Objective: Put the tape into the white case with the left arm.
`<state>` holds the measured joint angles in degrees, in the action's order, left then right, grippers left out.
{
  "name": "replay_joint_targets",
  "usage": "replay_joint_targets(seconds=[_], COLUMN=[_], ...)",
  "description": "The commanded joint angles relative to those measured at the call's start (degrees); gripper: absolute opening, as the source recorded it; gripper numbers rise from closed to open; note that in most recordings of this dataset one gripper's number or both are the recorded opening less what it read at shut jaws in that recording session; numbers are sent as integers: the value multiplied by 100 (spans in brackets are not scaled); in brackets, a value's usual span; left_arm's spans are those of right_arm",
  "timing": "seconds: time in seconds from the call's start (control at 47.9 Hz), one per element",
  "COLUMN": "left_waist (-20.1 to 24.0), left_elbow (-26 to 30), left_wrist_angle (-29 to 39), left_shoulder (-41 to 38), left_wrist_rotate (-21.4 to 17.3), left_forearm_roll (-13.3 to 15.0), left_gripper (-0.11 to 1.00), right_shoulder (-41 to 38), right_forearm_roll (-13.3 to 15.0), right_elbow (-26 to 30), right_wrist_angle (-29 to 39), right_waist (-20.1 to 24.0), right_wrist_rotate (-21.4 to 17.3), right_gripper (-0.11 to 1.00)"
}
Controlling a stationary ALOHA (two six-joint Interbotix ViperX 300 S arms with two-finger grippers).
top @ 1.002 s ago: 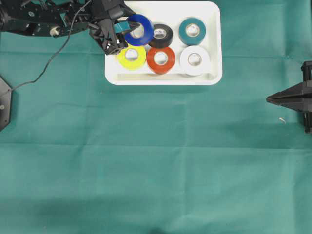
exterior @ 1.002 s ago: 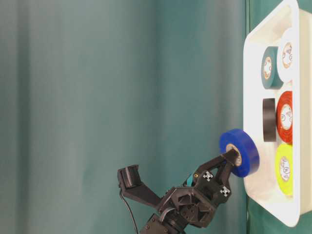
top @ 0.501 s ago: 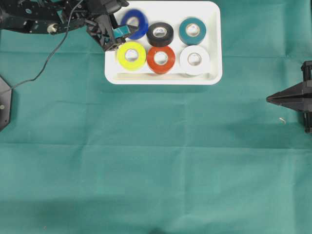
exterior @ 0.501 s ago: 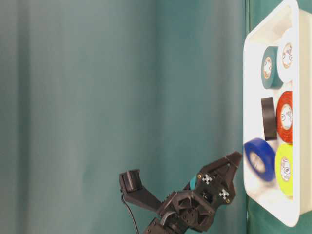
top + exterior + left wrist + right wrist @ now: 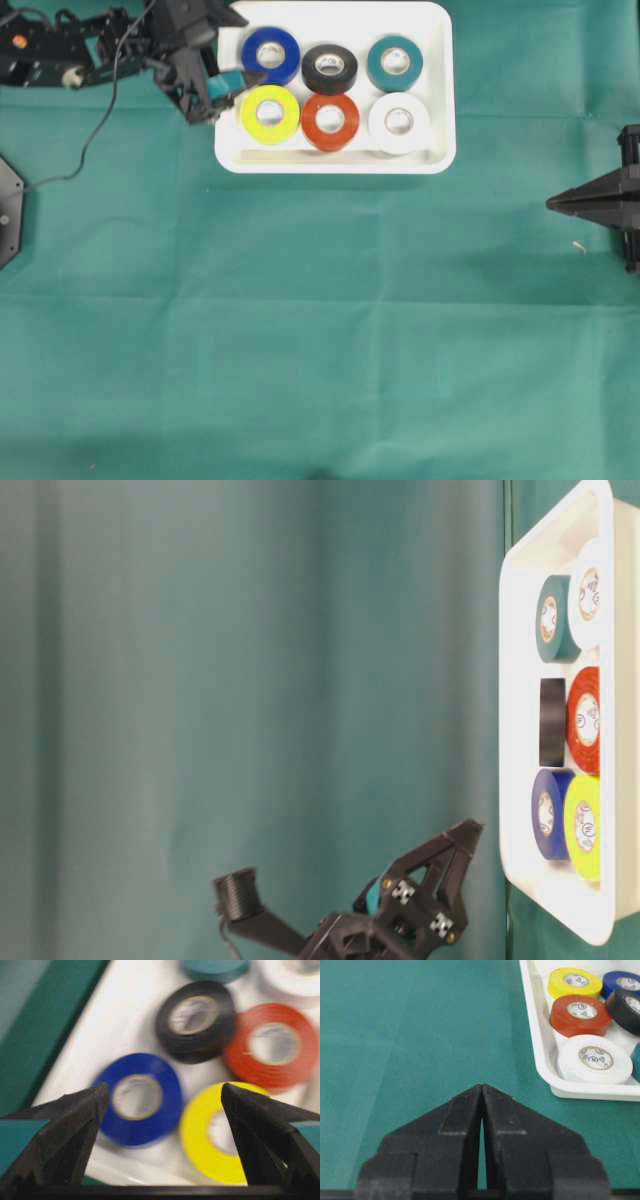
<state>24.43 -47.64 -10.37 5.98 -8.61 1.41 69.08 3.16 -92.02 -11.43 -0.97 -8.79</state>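
Note:
The blue tape (image 5: 270, 55) lies flat in the far left corner of the white case (image 5: 330, 165), next to the black and yellow rolls. My left gripper (image 5: 237, 50) hovers over the case's left rim, open and holding nothing. In the left wrist view its fingers (image 5: 75, 1125) stand wide apart, with the blue tape (image 5: 150, 1130) and the yellow roll (image 5: 220, 1160) lying below the gap. From table level the left gripper (image 5: 465, 835) is clear of the blue tape (image 5: 546, 813). My right gripper (image 5: 552, 204) is held shut above the cloth at the right edge.
Also in the case are yellow (image 5: 270, 115), red (image 5: 330, 120), white (image 5: 399, 122), black (image 5: 329, 68) and teal (image 5: 394, 62) rolls. A thin black cable (image 5: 90, 140) trails from the left arm. A black mount (image 5: 8, 210) sits at the left edge.
The left gripper let go of the blue tape, which dropped flat into the case's far left corner. The gripper opened wide and drew back to the left. The right arm stayed still.

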Motion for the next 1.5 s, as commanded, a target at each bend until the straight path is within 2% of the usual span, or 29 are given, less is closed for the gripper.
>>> replay_joint_targets(seconds=[0.0, 0.271, 0.752, 1.044, 1.482], left_waist=[-202, -1037, -2531, -2742, -3041], left_elbow=[-35, -369, -633, -668, -817], left_wrist_angle=[-53, -62, -79, -519, -527], left_shoulder=[308, 844, 1160, 1037, 1318], left_wrist_rotate=[70, 352, 396, 360, 360], left_forearm_roll=[18, 18, 18, 18, 9], left_gripper=[99, 98, 98, 98, 98], right_shoulder=[-35, -35, -35, -35, -35], right_forearm_roll=[9, 9, 9, 9, 9], right_elbow=[62, 44, 35, 35, 35], right_wrist_angle=[-26, -26, -35, -35, -26], right_waist=[-9, -9, -9, -9, -9], right_wrist_rotate=[9, 9, 9, 0, 0], right_gripper=[-9, -9, -9, -9, -9])
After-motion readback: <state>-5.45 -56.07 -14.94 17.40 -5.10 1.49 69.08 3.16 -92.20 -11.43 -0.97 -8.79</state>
